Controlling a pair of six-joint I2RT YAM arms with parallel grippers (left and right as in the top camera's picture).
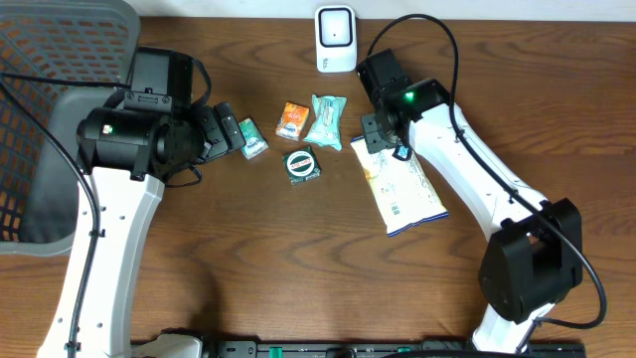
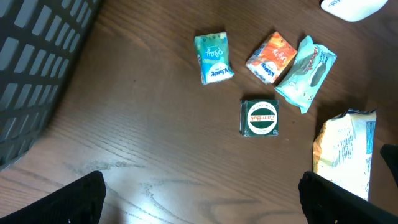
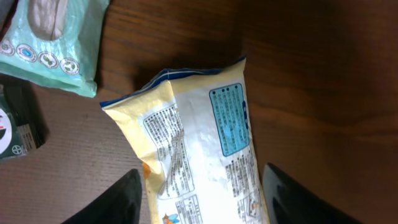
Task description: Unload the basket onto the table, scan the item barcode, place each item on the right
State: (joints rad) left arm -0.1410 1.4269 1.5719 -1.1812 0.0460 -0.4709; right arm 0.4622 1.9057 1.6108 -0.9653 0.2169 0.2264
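Snack bag [image 3: 199,137], yellow and white, lies flat on the wooden table [image 1: 298,259], at 3 o'clock from its centre. Right gripper [image 3: 202,205] has its fingers apart, both above one end of the bag. White scanner [image 1: 336,38] stands at the bag's 11 o'clock. Left gripper [image 2: 202,199], at 9 o'clock, gapes wide, empty.

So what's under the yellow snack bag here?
The wooden table shows around the yellow snack bag, which lies flat with its printed back up. Its underside, and anything beneath it, is covered. The right gripper hangs open over one end of it.
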